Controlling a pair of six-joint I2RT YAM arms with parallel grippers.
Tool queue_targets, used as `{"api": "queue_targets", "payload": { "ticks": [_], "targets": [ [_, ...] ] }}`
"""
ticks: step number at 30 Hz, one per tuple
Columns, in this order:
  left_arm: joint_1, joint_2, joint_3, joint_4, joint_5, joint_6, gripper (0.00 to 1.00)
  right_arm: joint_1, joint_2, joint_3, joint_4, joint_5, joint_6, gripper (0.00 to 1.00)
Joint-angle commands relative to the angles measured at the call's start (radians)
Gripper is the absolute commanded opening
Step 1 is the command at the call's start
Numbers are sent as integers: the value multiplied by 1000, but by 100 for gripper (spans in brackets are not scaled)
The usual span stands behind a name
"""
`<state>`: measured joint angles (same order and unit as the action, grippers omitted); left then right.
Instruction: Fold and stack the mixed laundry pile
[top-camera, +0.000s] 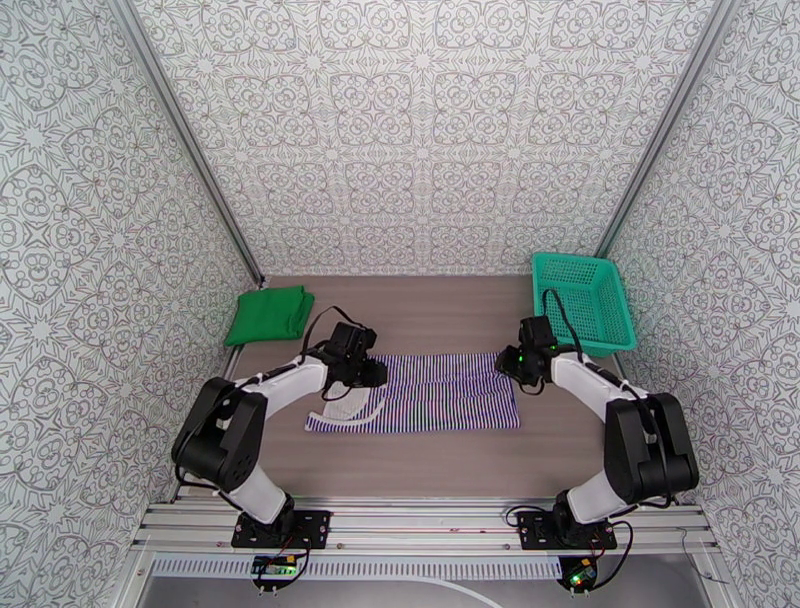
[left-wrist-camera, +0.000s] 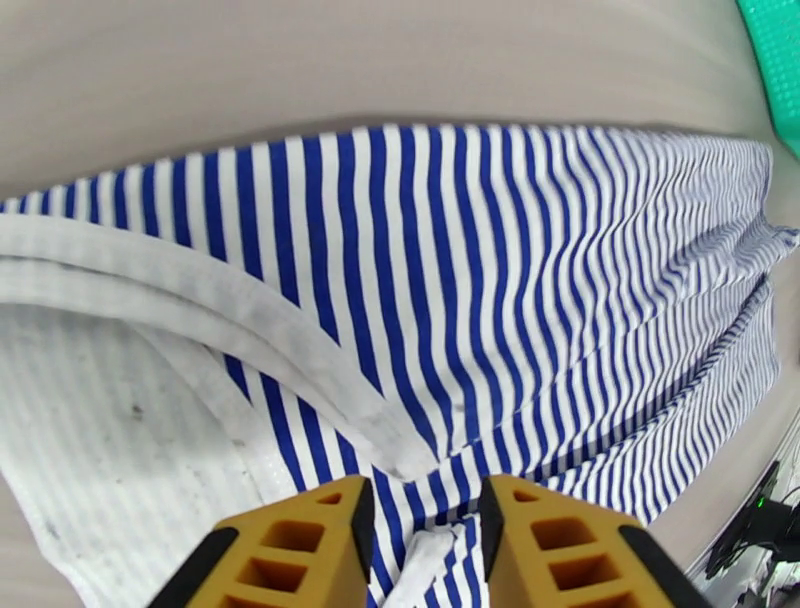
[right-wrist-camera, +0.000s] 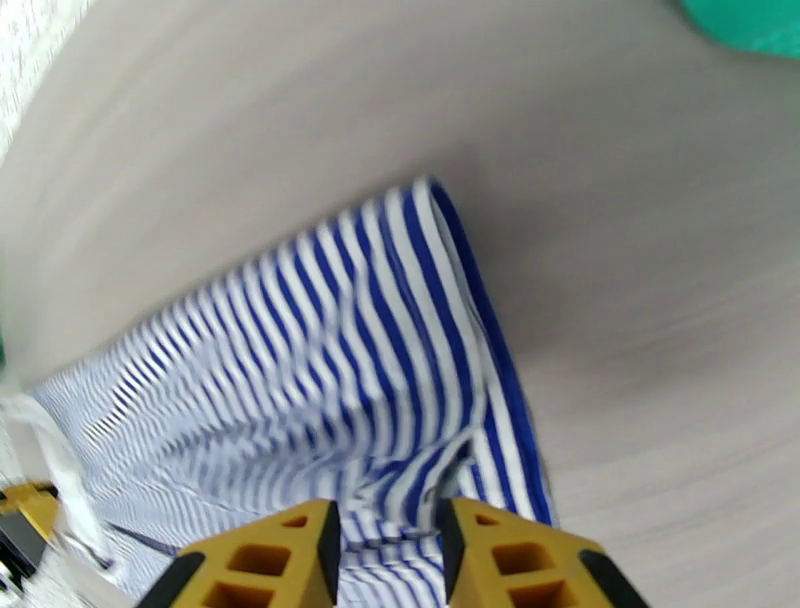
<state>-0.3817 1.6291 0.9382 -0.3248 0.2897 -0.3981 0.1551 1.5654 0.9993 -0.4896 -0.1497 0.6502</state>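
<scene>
Striped cloth top (top-camera: 440, 395), flat rectangle

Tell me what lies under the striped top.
The striped top lies spread on the wooden table, with bare wood showing around its edges. The cloth covers whatever is directly beneath. No bulge hints at another item, but that is hidden.

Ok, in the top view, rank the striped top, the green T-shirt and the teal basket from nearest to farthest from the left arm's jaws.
1. striped top: directly beneath them, mid-table.
2. green T-shirt: folded, at the far-left corner.
3. teal basket: far-right corner, across the table.
</scene>
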Motion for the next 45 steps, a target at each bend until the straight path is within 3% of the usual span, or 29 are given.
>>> {"api": "queue_targets", "payload": {
  "ticks": [1,6,10,14,19,22,27,39,45],
  "targets": [
    [3,-24,-34,-1,-32,-40,36,-3,19,53,-110,54,58,35],
    [55,-74,-31,-23,-35,-70,40,6,50,55,-118,51,35,36],
    [174,-74,-21,-38,-30,-86,44,28,97,28,-96,35,28,35],
    [276,-58,7,-83,-12,-107,58,37,99,4,-90,24,34,35],
    [348,-39,-1,5,38,-194,66,36,81,14,-96,24,23,36],
    [375,-11,5,56,5,-277,70,36,88,30,-99,22,17,36],
    [415,58,40,114,-35,-363,61,37,91,48,-98,22,8,36],
    [430,229,206,45,-103,-415,50,36,96,39,-77,21,2,36],
    [430,238,203,40,-101,-415,28,37,102,40,-70,20,-1,36]
  ]
}}
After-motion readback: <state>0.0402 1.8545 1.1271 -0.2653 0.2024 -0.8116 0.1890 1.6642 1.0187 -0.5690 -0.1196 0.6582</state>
